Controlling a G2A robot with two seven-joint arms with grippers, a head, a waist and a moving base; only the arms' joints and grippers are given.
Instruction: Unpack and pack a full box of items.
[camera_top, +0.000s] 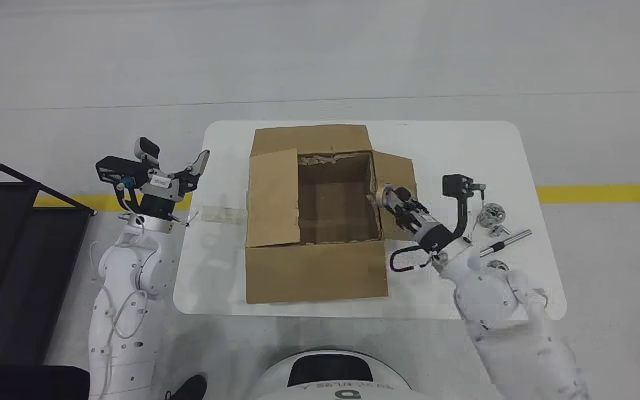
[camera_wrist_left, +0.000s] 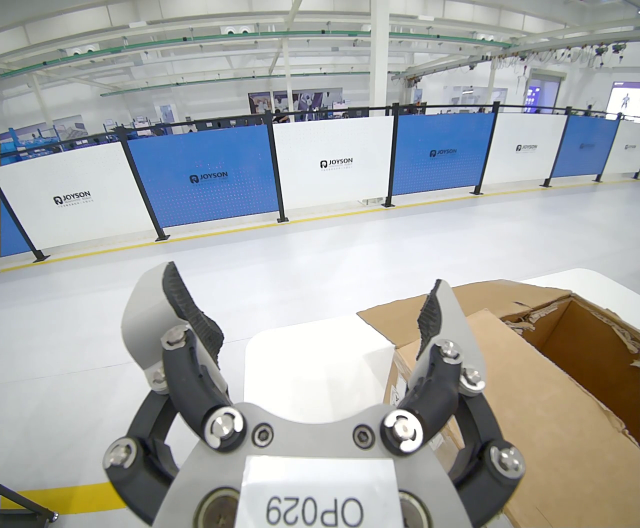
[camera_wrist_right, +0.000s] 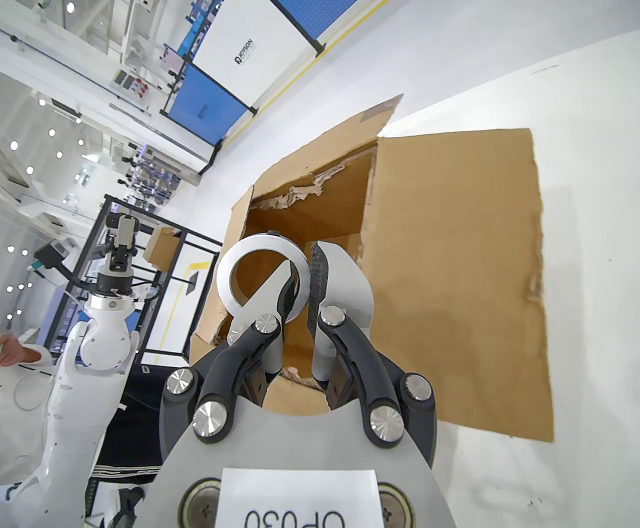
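Box (camera_top: 315, 272) of brown cardboard sits mid-table (camera_top: 450, 140), left flap folded in, other flaps folded out, top open, inner rim torn, brown floor visible inside. Right gripper (camera_top: 392, 203) sits at the box's right edge by the right flap; in its wrist view the fingers (camera_wrist_right: 345, 280) are narrowed onto a flat metal ring (camera_wrist_right: 226, 287), held over the box opening. Left gripper (camera_wrist_left: 305, 280) is spread wide and holds nothing, just off the table's left edge, apart from the box's left flap. Round metal part (camera_top: 492, 213) and metal rod (camera_top: 506, 241) lie on the table right of the box.
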